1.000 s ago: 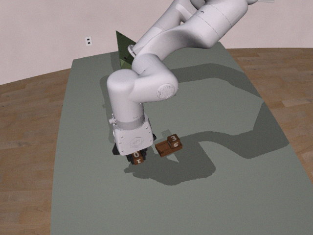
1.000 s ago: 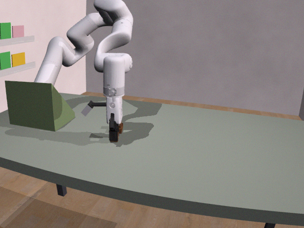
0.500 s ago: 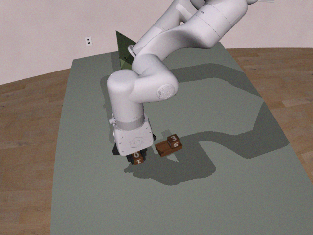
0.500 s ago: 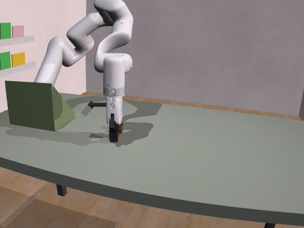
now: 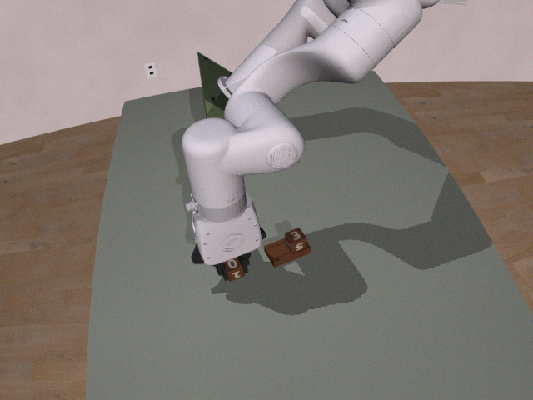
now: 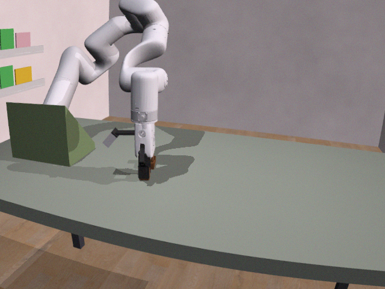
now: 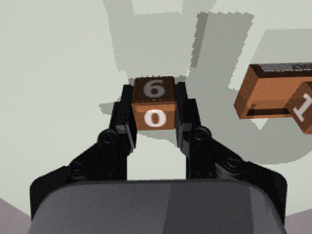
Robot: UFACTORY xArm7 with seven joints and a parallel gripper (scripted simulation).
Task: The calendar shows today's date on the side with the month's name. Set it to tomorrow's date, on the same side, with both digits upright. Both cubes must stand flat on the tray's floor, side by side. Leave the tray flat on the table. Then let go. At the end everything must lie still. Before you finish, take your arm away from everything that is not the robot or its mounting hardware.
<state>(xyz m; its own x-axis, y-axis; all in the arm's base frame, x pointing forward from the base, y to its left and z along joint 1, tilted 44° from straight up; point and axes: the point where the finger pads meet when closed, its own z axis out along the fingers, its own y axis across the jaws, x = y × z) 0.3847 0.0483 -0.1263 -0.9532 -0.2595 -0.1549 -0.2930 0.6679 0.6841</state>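
My gripper (image 5: 232, 268) (image 6: 144, 174) (image 7: 155, 97) points down and is shut on a brown cube (image 5: 234, 274) (image 7: 154, 117). The top view shows a 0 and a 1 on this cube; the wrist view shows a 0 and a 6-like digit. Whether it touches the table cannot be told. The brown tray (image 5: 275, 259) (image 7: 247, 93) lies to the gripper's right in the top view. A second brown cube (image 5: 296, 241) (image 7: 304, 108) is at its right end, showing a 3 on top and a 5-like digit below it; the wrist view shows a 1, slanted. The tray's lettering is cut off.
A green wedge-shaped block (image 5: 211, 92) (image 6: 40, 133) stands on the green-grey table (image 5: 171, 344) (image 6: 248, 211), near the arm's base. A small dark piece with a grey plate (image 6: 109, 139) shows beside the gripper in the exterior view. The arm's shadow falls around the tray.
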